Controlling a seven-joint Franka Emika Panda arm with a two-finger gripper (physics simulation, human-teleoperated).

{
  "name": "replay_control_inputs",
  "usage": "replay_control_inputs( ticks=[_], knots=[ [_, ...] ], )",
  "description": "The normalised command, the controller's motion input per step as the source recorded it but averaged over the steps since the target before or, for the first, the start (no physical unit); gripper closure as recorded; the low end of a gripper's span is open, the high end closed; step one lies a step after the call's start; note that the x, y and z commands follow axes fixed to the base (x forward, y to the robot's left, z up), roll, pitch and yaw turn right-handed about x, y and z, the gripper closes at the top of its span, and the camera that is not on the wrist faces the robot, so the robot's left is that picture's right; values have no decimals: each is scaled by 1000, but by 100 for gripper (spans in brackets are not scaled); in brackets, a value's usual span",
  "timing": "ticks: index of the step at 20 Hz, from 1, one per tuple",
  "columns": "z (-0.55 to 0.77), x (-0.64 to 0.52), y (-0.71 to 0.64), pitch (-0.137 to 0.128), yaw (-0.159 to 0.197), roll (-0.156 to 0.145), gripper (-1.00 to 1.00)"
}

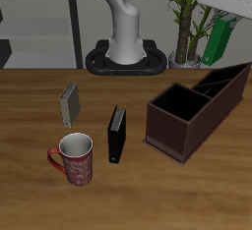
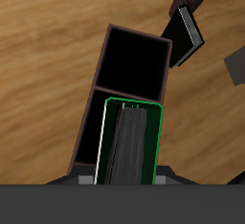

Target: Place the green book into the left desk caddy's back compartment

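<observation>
Setting: wood-grain tabletop [image 1: 30, 126] is carrying everything, with a potted bamboo-looking plant [image 1: 185, 18] sitting farther back by the robot's white base.
Pincer: the pincer [image 1: 221, 39] is hanging in the air above the caddy's far end, closed on the thin bright-green book [image 2: 132, 144] and gripping it by one end, so the book is dangling lengthwise downward.
Book: it's hovering, not yet inside anything. In the wrist view its dark striped edge is lining up over the narrow section, which I'd guess is why it's being carried edge-on — that's the only way it's going to slip in.
Caddy: the long dark maroon-brown rectangular desk caddy [image 1: 187, 111] is lying at an angle, big square section [image 2: 135, 60] nearer the front edge, back compartment [image 1: 224, 78] under the book.
Other stuff: black book [image 1: 116, 134] is standing close beside the caddy, grey book [image 1: 70, 104] and red patterned mug [image 1: 73, 160] are standing well apart from it.
Next: probably lowering straight down, watching the divider.
</observation>
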Motion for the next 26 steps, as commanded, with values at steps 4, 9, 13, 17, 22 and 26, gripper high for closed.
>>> replay_control_inputs(
  ticks=[4, 9, 13, 17, 22, 26],
  knots=[
    [-88, 139, 36, 12, -20, 2, 100],
    [-162, 111, 72, 19, -7, 20, 100],
    [-231, 149, 153, 37, -3, 23, 100],
    [-175, 114, 85, 15, 3, 20, 100],
    [-186, 100, -22, 28, -1, -1, 100],
    [-133, 32, 38, 7, 5, 10, 100]
  ],
)
